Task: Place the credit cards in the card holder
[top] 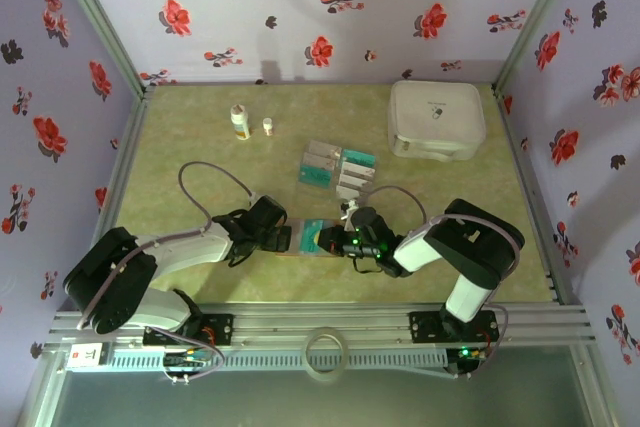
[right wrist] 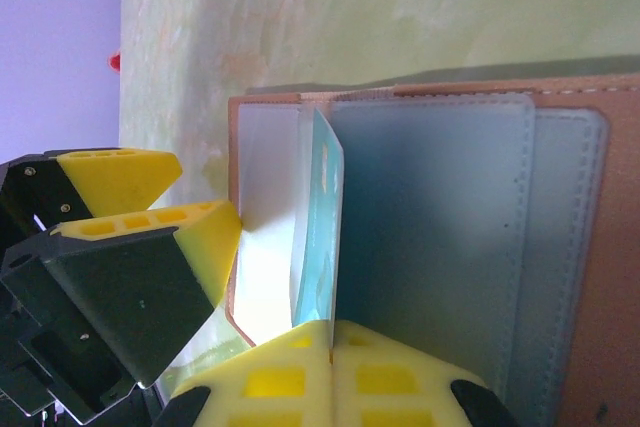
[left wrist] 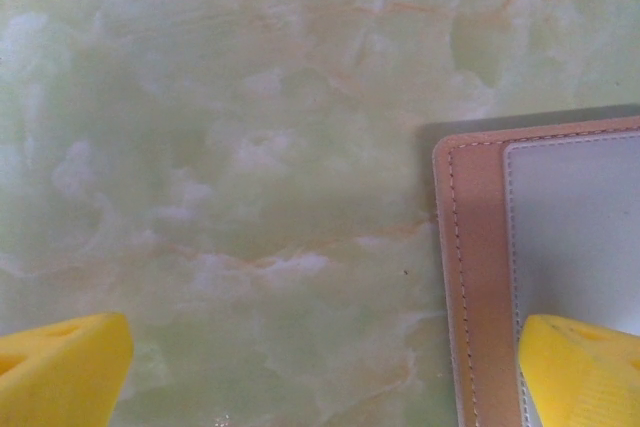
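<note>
Inside the card holder (right wrist: pixel 570 247) stands a teal card (right wrist: pixel 322 217).

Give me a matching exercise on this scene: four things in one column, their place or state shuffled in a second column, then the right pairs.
Things
1. left gripper
2. right gripper
3. white case
4. card holder

Place or state
A. lying open between the two grippers
B. shut on a teal card
C. far right corner of the table
D. wide open

Pairs: 1-D, 2-B, 3-C, 4-A
</note>
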You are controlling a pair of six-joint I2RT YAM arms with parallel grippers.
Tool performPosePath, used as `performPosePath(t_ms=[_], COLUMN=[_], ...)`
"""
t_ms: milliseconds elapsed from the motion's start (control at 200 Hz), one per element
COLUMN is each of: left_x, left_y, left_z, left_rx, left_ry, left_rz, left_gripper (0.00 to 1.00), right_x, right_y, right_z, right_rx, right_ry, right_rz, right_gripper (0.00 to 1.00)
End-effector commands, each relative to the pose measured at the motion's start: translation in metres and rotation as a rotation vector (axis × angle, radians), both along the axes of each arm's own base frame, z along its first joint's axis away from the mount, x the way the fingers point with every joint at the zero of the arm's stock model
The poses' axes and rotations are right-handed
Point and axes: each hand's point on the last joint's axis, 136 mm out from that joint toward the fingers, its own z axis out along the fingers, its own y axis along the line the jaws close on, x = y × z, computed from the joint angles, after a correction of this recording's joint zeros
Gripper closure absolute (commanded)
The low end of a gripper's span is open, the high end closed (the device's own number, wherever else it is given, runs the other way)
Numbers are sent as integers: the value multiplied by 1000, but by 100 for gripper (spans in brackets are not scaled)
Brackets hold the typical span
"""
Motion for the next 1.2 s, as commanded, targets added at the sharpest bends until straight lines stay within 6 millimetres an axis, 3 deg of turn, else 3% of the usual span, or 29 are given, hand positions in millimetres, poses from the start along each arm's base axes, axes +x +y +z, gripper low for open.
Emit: performPosePath(t_ms=[0, 1015, 1195], left_x=[-5, -6, -6], left_y=[8, 8, 7], left_z=[-9, -10, -10], left_rx=[36, 33, 31], left_ry=[10, 9, 10], left_rz=[14, 19, 20], left_gripper=[0, 0, 0], right_x=[-13, -16, -16], right_y=[-4, 0, -1], right_z=[-21, -31, -31], right_rx=[-69, -79, -85], right_ry=[58, 103, 104], right_rz=[33, 53, 51], right_gripper=[100, 100, 86])
